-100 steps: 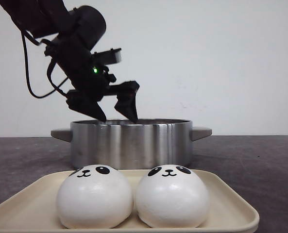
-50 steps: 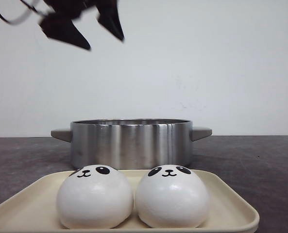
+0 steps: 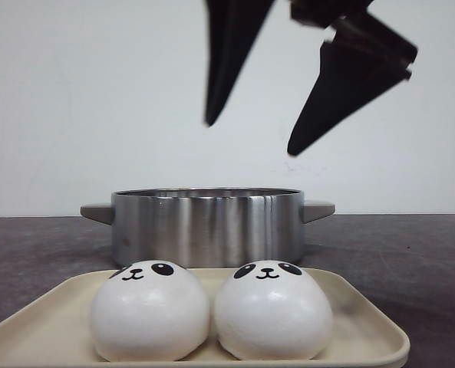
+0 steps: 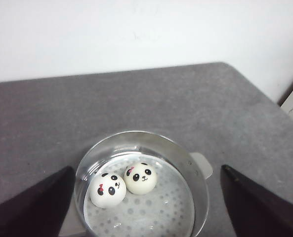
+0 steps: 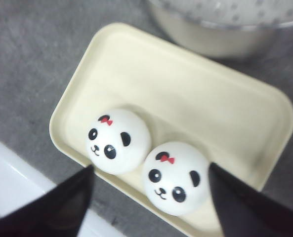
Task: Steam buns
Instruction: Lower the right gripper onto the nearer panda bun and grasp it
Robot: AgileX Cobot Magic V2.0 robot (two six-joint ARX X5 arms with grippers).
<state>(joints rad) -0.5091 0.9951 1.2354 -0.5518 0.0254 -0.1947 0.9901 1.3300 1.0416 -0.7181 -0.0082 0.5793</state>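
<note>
**A:** What changed just now, and where does that leave you?

**B:** A second ago your left tool (image 4: pixel 146 207) was down at the rim of the steel pot (image 3: pixel 206 226). It has since lifted clear and now hangs high above the pot, its jaws spread wide and carrying nothing. Its camera shows two buns (image 4: pixel 123 183) side by side on the perforated steamer plate (image 4: pixel 156 212) inside the pot, so that delivery looks done.

**A:** And the rest?

**B:** Two more buns (image 3: pixel 210 310) sit touching each other on the cream tray (image 3: pixel 365 322), just in front of the pot. A pair of dark fingers (image 3: pixel 342 84) has come into the top of the front view, above the pot. Your right tool (image 5: pixel 148 197) is spread wide and empty above the tray, with the pair of buns in its camera's view.

**A:** So, halfway?

**B:** I'd judge so: two in, two to go. Expect a descent onto one tray bun next. They touch, so closing on one may nudge its neighbour.
</note>
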